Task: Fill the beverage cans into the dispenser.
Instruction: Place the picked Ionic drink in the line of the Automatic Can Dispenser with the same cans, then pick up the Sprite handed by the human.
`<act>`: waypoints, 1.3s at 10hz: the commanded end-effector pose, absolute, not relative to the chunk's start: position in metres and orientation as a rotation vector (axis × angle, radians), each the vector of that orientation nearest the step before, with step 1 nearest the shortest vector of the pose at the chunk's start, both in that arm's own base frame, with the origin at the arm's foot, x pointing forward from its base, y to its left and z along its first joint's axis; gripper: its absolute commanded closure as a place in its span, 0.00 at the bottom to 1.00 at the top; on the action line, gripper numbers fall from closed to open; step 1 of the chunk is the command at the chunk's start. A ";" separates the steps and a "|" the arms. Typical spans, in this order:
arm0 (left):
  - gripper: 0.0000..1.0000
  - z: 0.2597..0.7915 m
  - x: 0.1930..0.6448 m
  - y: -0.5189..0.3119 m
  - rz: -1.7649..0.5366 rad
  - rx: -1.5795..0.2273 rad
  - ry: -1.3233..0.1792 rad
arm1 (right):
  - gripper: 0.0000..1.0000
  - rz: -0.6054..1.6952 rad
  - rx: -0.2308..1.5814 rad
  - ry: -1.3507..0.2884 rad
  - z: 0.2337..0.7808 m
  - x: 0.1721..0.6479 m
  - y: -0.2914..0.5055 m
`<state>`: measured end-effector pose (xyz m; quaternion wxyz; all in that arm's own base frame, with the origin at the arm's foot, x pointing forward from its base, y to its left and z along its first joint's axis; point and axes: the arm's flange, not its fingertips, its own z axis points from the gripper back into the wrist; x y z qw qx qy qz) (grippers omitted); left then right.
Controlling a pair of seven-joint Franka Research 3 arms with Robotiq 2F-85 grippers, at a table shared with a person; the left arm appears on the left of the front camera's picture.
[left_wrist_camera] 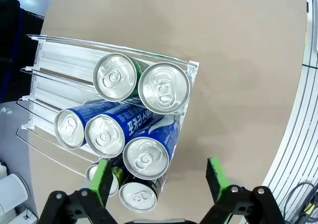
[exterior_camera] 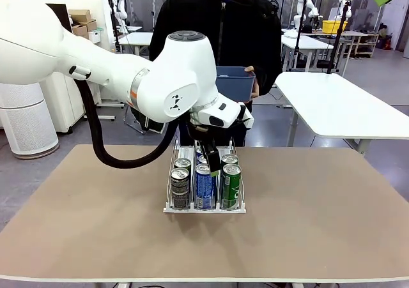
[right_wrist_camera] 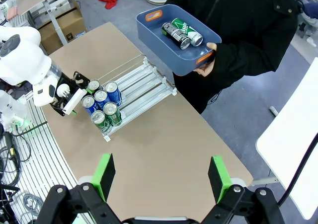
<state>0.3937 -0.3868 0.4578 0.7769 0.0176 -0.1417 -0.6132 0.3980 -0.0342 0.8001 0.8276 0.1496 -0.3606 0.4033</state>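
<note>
The dispenser (exterior_camera: 204, 209) stands mid-table with beverage cans upright at its near end: black (exterior_camera: 181, 182), blue (exterior_camera: 204, 187) and green (exterior_camera: 231, 184). My left gripper (exterior_camera: 211, 159) hangs open just above the front blue can. From the left wrist, the left gripper (left_wrist_camera: 159, 179) is open, its green pads (left_wrist_camera: 102, 182) wide apart above the front blue can (left_wrist_camera: 146, 154) and touching nothing. Two green cans (left_wrist_camera: 164, 87) fill the lane beside it and black cans (left_wrist_camera: 139, 196) the other. My right gripper (right_wrist_camera: 161, 177) is open and empty, high over the table.
A person at the far side holds a blue bin (right_wrist_camera: 149, 33) with two loose cans (right_wrist_camera: 181, 33) in it. The far ends of the dispenser's lanes (left_wrist_camera: 64, 65) are bare. Bare brown tabletop (exterior_camera: 319, 211) lies all around the rack.
</note>
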 end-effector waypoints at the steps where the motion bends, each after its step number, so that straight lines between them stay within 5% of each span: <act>1: 0.00 0.457 0.397 -0.387 -1.325 0.036 -0.305 | 0.00 0.858 0.316 -0.764 0.800 0.397 -0.034; 9: 0.00 0.457 0.396 -0.388 -1.326 0.034 -0.306 | 0.00 0.858 0.316 -0.764 0.800 0.397 -0.034; 13: 0.00 0.544 0.366 -0.335 -1.369 -0.031 -0.351 | 0.00 0.858 0.316 -0.764 0.800 0.397 -0.034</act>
